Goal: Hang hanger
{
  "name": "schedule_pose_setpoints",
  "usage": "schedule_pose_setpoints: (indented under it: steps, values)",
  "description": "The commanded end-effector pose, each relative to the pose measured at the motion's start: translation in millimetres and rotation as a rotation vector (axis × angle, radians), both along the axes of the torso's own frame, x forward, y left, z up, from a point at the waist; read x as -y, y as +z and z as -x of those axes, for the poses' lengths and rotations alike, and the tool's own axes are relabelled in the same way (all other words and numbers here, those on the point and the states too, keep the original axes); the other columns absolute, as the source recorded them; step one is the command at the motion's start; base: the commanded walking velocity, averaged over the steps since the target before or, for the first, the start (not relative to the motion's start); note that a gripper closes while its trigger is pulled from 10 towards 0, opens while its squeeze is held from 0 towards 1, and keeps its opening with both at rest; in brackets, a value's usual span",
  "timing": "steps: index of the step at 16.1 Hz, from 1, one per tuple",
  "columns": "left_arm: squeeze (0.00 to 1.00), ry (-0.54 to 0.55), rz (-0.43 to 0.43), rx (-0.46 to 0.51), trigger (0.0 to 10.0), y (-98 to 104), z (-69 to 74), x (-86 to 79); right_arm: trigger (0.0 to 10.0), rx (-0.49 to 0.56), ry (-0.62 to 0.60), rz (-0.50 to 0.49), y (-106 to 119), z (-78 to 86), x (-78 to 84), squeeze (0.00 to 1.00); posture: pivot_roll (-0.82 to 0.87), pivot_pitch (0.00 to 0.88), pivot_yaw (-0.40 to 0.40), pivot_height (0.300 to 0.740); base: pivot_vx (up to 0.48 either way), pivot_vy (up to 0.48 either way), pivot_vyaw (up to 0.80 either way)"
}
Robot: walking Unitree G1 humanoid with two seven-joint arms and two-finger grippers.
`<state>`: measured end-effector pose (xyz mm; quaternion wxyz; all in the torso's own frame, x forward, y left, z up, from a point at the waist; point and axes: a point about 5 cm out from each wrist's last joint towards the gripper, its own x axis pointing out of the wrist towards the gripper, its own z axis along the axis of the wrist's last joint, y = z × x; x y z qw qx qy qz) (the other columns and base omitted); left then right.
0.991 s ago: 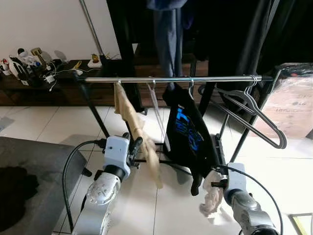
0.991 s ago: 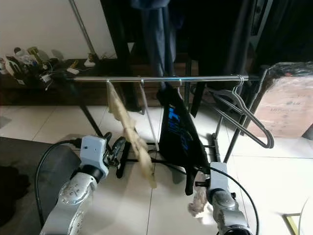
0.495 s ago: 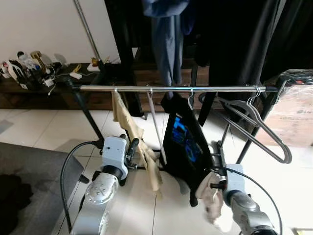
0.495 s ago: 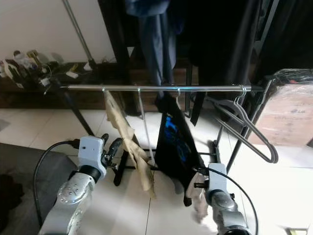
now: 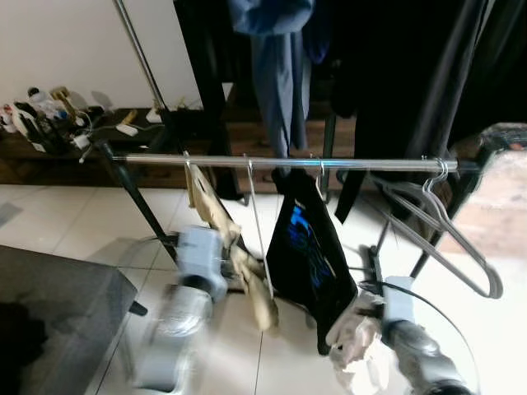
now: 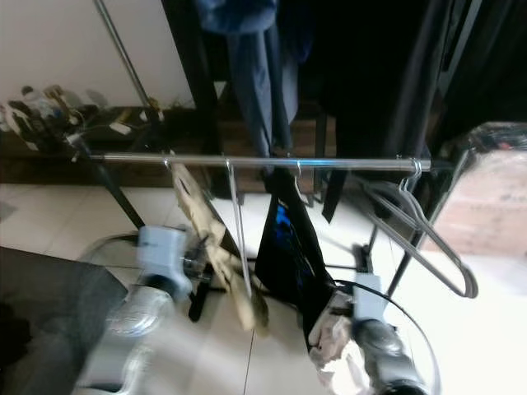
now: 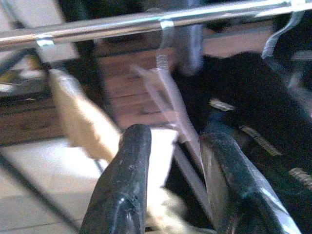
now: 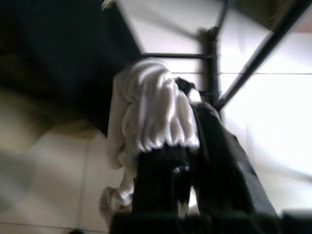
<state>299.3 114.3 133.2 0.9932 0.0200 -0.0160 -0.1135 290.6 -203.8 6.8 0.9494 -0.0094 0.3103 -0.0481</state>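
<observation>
So we're standing in front of a chrome clothes rail (image 5: pixel 280 162) that runs straight across from 9 to 3 o'clock. Hanging off it: a beige garment (image 5: pixel 216 222) toward the 9 o'clock end, a thin clear hanger (image 5: pixel 257 222) just beside it, and a black shirt with blue print (image 5: pixel 309 247) around the middle. Two grey empty hangers are hooked on the rail way over at the 3 o'clock end, well apart from the shirt and tilted so their frames slope down toward 4 o'clock.

Our left gripper (image 7: pixel 170 185) is raised at about 7 o'clock in the head view, close to the beige garment and below the rail. The arm is pretty smeared there, but from the wrist camera we can see its two black fingers (image 7: pixel 124 190) spread moderately with a gap between them and nothing clamped; the clear hanger and the beige cloth sit just past the tips.

Our right gripper (image 8: pixel 185 146) is low at 5 o'clock, below the hem of the black shirt. It's pinched tight on a bunched white cloth (image 8: pixel 151 117), which spills over the fingers and dangles above the white tile floor (image 5: pixel 74 222).

Behind the rail there's dark clothing (image 5: pixel 280 74) hanging higher up at 12 o'clock, and a low wooden shelf with small clutter (image 5: pixel 49 111) at 10 o'clock.
</observation>
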Motion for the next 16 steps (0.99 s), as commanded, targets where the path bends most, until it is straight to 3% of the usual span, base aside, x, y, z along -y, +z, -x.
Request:
schedule_pose_setpoints:
  steps: [1, 2, 6, 7, 10, 15, 16]
  values:
    - [0.0, -0.004, -0.005, -0.047, 10.0, -4, -6.3, -4.8, 0.0, 0.013, 0.014, -0.012, 2, -3.2, -7.1, 0.0, -0.09, 0.112, 0.049, 0.74, 0.0, 0.0, 0.0]
    - [0.0, -0.009, 0.011, -0.074, 10.0, -6, -8.5, -3.4, 0.0, 0.013, 0.015, -0.012, 2, -3.3, -7.4, 0.0, -0.09, 0.113, 0.048, 0.74, 0.0, 0.0, 0.0]
    - [0.0, 0.078, 0.147, -0.236, 10.0, -16, -44.4, 0.5, 0.0, 0.011, 0.024, -0.013, 2, -2.4, -9.3, 0.0, -0.09, 0.133, 0.044, 0.74, 0.0, 0.0, 0.0]
    - [1.0, 0.081, 0.208, -0.268, 10.0, -12, -54.9, 3.8, 0.0, 0.01, 0.025, -0.013, 1, -1.1, -9.5, 0.0, -0.1, 0.14, 0.044, 0.74, 0.0, 0.0, 0.0]
    - [1.0, 0.071, 0.224, -0.324, 10.0, -9, -71.6, 12.2, 0.0, 0.005, 0.03, -0.004, -1, 4.0, -10.1, 0.0, -0.12, 0.166, 0.05, 0.74, 0.0, 0.0, 0.0]
    - [1.0, 0.021, 0.132, -0.326, 10.0, 4, -89.5, 19.4, 0.0, 0.019, 0.023, -0.014, -1, 17.1, -12.4, 0.0, -0.13, 0.23, 0.068, 0.74, 0.0, 0.0, 0.0]
    - [0.11, 0.014, 0.109, -0.308, 10.0, 8, -91.7, 19.1, 0.0, 0.033, 0.025, -0.02, 1, 16.9, -14.4, 0.0, -0.13, 0.235, 0.07, 0.74, 0.0, 0.0, 0.0]
